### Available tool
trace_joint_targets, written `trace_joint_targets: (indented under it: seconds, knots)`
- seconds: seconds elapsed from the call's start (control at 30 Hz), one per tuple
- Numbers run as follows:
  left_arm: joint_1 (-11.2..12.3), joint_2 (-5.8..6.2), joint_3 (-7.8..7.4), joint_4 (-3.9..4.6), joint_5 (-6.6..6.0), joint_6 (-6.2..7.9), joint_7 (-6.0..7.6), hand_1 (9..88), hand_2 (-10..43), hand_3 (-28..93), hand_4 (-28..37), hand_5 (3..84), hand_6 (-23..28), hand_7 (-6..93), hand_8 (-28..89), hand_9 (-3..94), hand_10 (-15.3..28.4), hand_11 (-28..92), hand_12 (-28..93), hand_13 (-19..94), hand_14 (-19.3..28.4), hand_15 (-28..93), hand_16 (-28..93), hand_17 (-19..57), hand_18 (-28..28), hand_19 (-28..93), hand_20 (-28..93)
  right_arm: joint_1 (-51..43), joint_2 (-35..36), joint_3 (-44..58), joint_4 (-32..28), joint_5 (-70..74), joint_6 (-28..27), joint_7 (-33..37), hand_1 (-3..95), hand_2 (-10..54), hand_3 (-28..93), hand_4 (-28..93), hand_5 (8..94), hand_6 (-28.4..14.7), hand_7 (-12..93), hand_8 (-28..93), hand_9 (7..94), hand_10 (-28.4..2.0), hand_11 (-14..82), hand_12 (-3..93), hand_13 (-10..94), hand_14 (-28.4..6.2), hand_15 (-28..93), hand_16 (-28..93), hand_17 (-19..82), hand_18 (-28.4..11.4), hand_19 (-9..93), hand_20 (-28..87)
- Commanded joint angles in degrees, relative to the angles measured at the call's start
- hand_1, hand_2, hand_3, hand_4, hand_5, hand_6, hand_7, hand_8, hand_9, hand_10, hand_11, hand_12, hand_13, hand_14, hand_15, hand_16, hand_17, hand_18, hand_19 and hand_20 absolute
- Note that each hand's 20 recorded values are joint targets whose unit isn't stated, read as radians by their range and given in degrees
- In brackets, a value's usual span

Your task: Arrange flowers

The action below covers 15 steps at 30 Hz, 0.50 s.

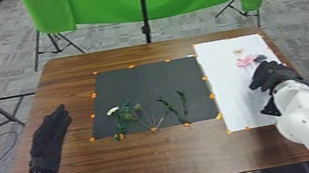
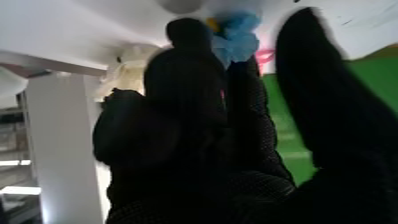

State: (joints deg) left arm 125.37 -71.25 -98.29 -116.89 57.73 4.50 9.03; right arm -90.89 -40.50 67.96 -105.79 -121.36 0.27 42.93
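right hand (image 1: pixel 272 75): thumb apart from fingers | blue flower (image 2: pixel 237 37) partly hidden | left hand (image 1: pixel 48 135): fingers straight, together

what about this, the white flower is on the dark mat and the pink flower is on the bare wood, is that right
Not quite: the head view shows the pink flower on the white sheet; the white flower is on the dark mat.

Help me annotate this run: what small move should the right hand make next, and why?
Probably open the thumb and fingers of the right hand wider by the blue flower. It shows right by the fingertips, the thumb stands apart from the fingers, and the green stems on the dark sheet seem meant for blooms.
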Motion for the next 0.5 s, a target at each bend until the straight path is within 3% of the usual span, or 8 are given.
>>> trace_joint_targets:
  seconds: [0.03, 0.33, 0.5]
  knots:
    - [0.7, -0.62, 0.27, -0.08, 0.34, -0.30, -0.66, 19.2, 5.5, 64, -28.3, 38.9, 6.5, 3.0, -5, 34.5, 11.5, 5, 12, 25, 15.3, 5, 5, -1.5, 12.5, 2, 16, 2.9, 0.3, -6.1, 4.3, -6.2, 15.0, -3.8, 61.7, -9.5, 53, -16, 77.8, 0.6, 18, 9, 86.4, -9.1, 9.4, 41.3, 88, -3.4, 60, 34, 64, -11.0, 93, 52]
    - [1.2, -0.18, 0.19, -0.26, 0.01, -0.03, -0.91, 19.4, 5.3, 64, -28.3, 38.8, 6.5, 2.9, -5, 34.5, 11.5, 5, 12, 25, 15.3, 5, 5, -1.5, 12.5, 2, 16, 12.4, -0.5, -8.8, -4.8, 5.3, 20.0, -8.6, 63.6, -9.5, 54, -16, 81.1, -0.6, 18, 11, 90.7, -9.6, 9.2, 41.9, 91, -2.6, 58, 35, 66, -10.3, 93, 52]
    - [0.5, 0.00, 0.52, 0.00, 0.20, -0.52, -1.07, 19.5, 5.3, 64, -28.3, 38.8, 6.5, 2.9, -5, 34.5, 11.6, 5, 12, 25, 15.3, 5, 5, -1.5, 12.5, 2, 16, 25.4, -6.9, -19.0, -3.2, 19.8, 16.8, -13.8, 63.4, -9.5, 54, -15, 81.2, -0.8, 18, 12, 90.7, -9.8, 9.3, 42.4, 91, -2.5, 58, 35, 67, -10.0, 93, 53]
